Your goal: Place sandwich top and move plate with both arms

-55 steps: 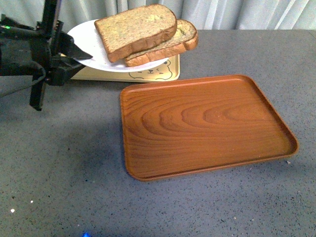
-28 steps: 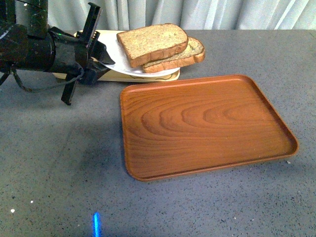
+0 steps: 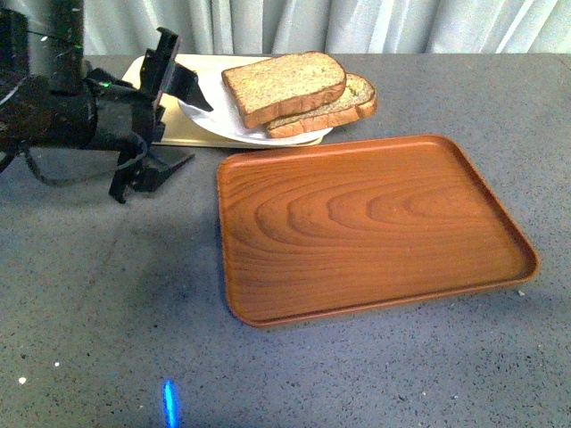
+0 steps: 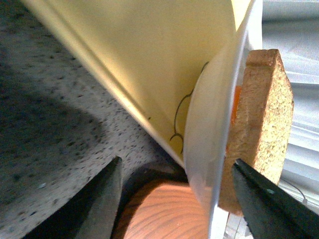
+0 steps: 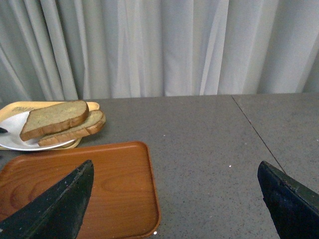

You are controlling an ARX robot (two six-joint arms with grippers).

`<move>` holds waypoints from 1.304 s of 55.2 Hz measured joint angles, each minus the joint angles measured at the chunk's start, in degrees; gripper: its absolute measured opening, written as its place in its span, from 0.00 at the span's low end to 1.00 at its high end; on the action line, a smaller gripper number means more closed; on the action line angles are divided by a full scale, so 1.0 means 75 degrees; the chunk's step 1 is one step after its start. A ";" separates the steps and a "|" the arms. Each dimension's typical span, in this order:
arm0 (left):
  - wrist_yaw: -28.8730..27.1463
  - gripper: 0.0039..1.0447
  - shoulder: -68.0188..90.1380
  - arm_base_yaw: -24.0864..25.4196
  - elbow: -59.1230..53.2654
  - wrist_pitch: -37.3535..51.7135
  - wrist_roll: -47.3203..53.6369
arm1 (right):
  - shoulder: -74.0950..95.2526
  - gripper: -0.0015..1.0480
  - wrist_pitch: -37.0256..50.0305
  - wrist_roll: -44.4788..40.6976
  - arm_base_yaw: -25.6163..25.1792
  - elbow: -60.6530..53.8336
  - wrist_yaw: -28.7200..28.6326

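Note:
The sandwich top (image 3: 284,82), a speckled brown slice, lies on a second slice (image 3: 348,102) on the white plate (image 3: 210,120). The plate rests partly on the yellow tray (image 3: 183,135), its near edge overhanging toward the wooden tray. My left gripper (image 3: 186,125) is open, its jaws straddling the plate's left rim, one above and one below. In the left wrist view the plate's rim (image 4: 209,124) and the bread (image 4: 261,119) stand between the open fingers of the left gripper (image 4: 177,199). My right gripper (image 5: 174,199) is open and empty, well away from the plate (image 5: 12,138) and the sandwich top (image 5: 55,117).
A brown wood-grain tray (image 3: 366,223) lies on the grey table just in front of the plate, also seen as the wooden tray (image 5: 99,184) in the right wrist view. Pale curtains (image 5: 159,45) close off the table's far edge.
The plate with the stacked slices has come down and shifted right, from raised and tilted onto the yellow tray. My left gripper followed it and its jaws have opened.

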 joint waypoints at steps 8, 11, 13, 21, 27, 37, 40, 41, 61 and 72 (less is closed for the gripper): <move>0.0300 0.88 -0.0667 0.0417 -0.1070 0.0761 0.0137 | 0.0000 0.91 0.0000 0.0000 0.0000 0.0000 0.0000; 0.0402 0.93 -0.1040 0.0586 -0.1547 0.1128 0.0280 | 0.0000 0.91 0.0000 0.0000 0.0000 0.0000 0.0000; 0.0466 0.92 -0.1294 0.0685 -0.1851 0.1349 0.0344 | 0.0000 0.91 0.0000 0.0000 0.0000 0.0000 0.0000; 0.0973 0.92 -0.2967 0.1131 -0.3783 0.2582 0.0848 | 0.0000 0.91 0.0000 0.0000 0.0000 0.0000 -0.0003; 0.1256 0.92 -0.4153 0.1349 -0.4884 0.3048 0.0985 | 0.0000 0.91 0.0000 0.0000 0.0000 0.0000 0.0000; -0.2084 0.71 -0.6580 0.0880 -0.6618 0.4220 0.4249 | 0.0000 0.91 0.0000 0.0000 0.0000 0.0000 -0.0012; -0.3083 0.61 -0.7554 0.0778 -0.7227 0.3786 0.5957 | 0.0000 0.91 0.0000 0.0000 0.0000 0.0000 -0.0009; -0.3226 0.58 -0.7854 0.0778 -0.7417 0.3617 0.6560 | 0.0000 0.91 0.0000 0.0000 0.0000 0.0000 -0.0006; -0.2707 0.01 -1.0809 0.1361 -0.8224 0.1667 0.8923 | 0.0000 0.91 0.0000 0.0000 0.0000 0.0000 -0.0006; -0.2710 0.01 -1.1855 0.1367 -0.8335 0.0761 0.8976 | 0.0000 0.91 0.0000 0.0000 0.0000 0.0000 -0.0006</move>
